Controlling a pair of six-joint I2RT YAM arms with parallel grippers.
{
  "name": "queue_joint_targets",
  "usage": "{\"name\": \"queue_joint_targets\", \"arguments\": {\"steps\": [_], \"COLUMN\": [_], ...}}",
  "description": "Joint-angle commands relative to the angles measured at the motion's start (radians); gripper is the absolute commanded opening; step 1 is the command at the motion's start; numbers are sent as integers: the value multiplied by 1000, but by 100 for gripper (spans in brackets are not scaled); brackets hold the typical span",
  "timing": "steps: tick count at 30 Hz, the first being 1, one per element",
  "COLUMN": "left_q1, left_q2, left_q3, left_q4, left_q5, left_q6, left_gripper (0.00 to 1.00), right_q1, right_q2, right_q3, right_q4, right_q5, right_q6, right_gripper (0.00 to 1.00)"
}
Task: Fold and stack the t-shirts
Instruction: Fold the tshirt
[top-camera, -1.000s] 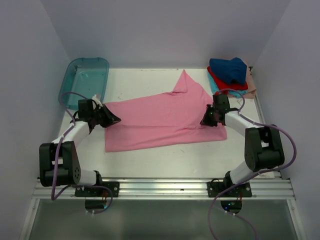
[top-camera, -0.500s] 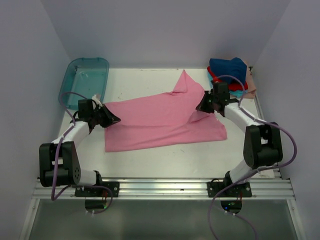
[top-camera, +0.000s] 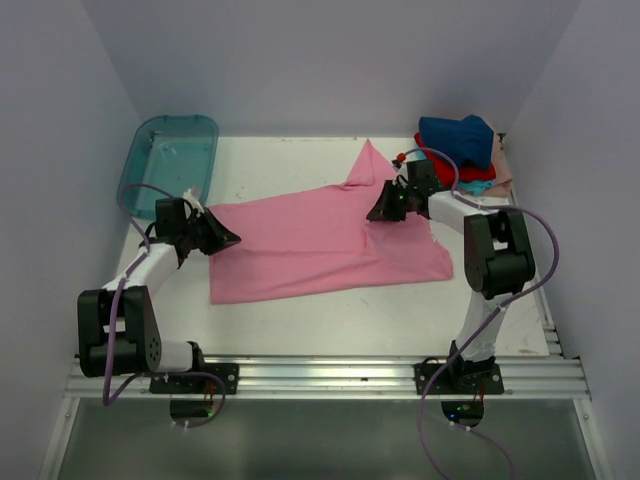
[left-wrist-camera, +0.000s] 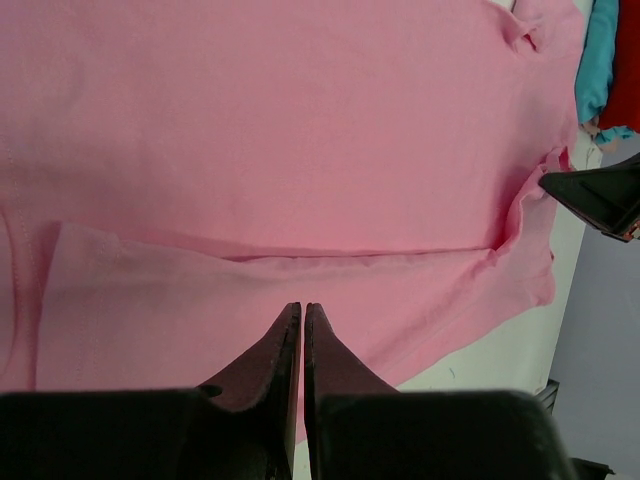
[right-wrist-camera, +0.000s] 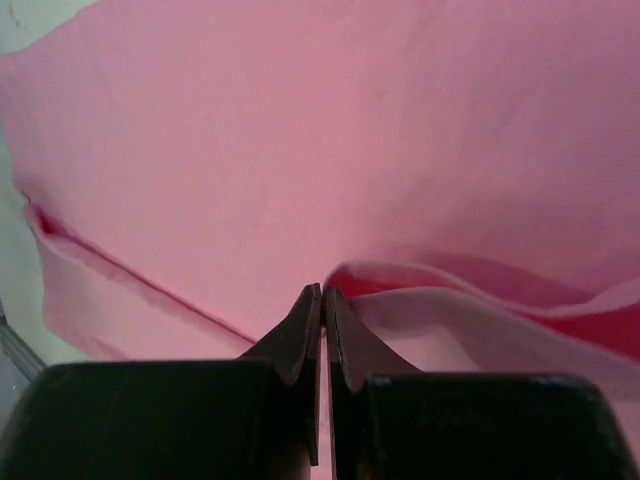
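Note:
A pink t-shirt (top-camera: 310, 245) lies spread across the middle of the table, one sleeve pointing to the back. My left gripper (top-camera: 232, 240) is shut and empty above its left part; in the left wrist view the jaws (left-wrist-camera: 302, 306) are closed over pink cloth (left-wrist-camera: 300, 120). My right gripper (top-camera: 373, 213) is shut on the shirt's right edge and holds it lifted over the shirt's body; in the right wrist view (right-wrist-camera: 322, 288) a raised fold of cloth (right-wrist-camera: 470, 300) runs from the closed jaws. Folded shirts are stacked at the back right, navy blue (top-camera: 455, 138) on top.
A translucent teal tub (top-camera: 170, 160) stands at the back left corner. The stack's red (top-camera: 472, 172), teal and peach layers lie close behind my right arm. The white table (top-camera: 330, 320) ends at a metal rail in front. Walls close in on three sides.
My right gripper has moved left and towards the back, dragging the shirt's right edge over its body. The left arm has not moved.

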Motion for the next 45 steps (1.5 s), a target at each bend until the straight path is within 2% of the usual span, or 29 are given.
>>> {"name": "queue_joint_targets", "arguments": {"steps": [1, 7, 8, 9, 10, 11, 12, 14, 15, 18, 19, 22, 23, 24, 28, 29, 32, 35, 45], "left_q1": [-5, -5, -5, -6, -5, -5, -5, -5, -5, -5, -5, -5, -5, -5, -5, -5, -5, -5, -5], "left_q2": [-31, -29, -31, -32, -40, -45, -49, -69, -75, -77, -63, -13, 1, 18, 104, 112, 119, 118, 124], "left_q3": [-2, -13, -13, -19, -22, -24, -24, -21, -12, 16, 34, 79, 87, 99, 130, 131, 122, 113, 108], "left_q4": [18, 27, 32, 47, 58, 82, 95, 118, 124, 127, 129, 127, 173, 182, 195, 202, 213, 215, 210], "left_q5": [-6, -6, -4, 0, 5, 19, 22, 14, 5, -55, -62, -87, -87, -89, -58, -46, -35, -35, -26], "left_q6": [14, 12, 11, 11, 9, 6, 2, -17, -23, -40, -44, -58, -70, -75, -92, -95, -101, -100, -92], "left_gripper": [7, 7, 7, 7, 7, 7, 9, 16, 21, 26, 26, 26, 26, 25, 25, 24, 24, 23, 22], "right_q1": [18, 21, 19, 21, 22, 22, 24, 30, 33, 35, 33, 35, 35, 33, 35, 35, 35, 35, 35], "right_q2": [19, 53, 56, 53, 48, 25, 12, -34, -45, -33, -21, 43, 66, 85, 275, 304, 418, 487, 631], "right_q3": [50, 66, 68, 62, 53, 42, 24, 13, 17, 101, 132, 279, 359, 399, 666, 762, 902, 967, 1129], "right_q4": [31, 54, 61, 99, 129, 156, 214, 248, 252, 197, 128, 3, -24, -76, -269, -302, -392, -402, -380], "right_q5": [-112, -139, -147, -156, -162, -175, -175, -147, -133, -65, -40, 72, 112, 187, 313, 325, 356, 351, 319], "right_q6": [-56, -62, -50, -43, -16, -7, 2, 13, 10, -7, -22, -53, -57, -63, -109, -112, -120, -114, -125], "right_gripper": [0, 0, 4, 26, 39, 48, 67, 81, 93, 96, 97, 96, 93, 90, 77, 70, 61, 49, 37]}}
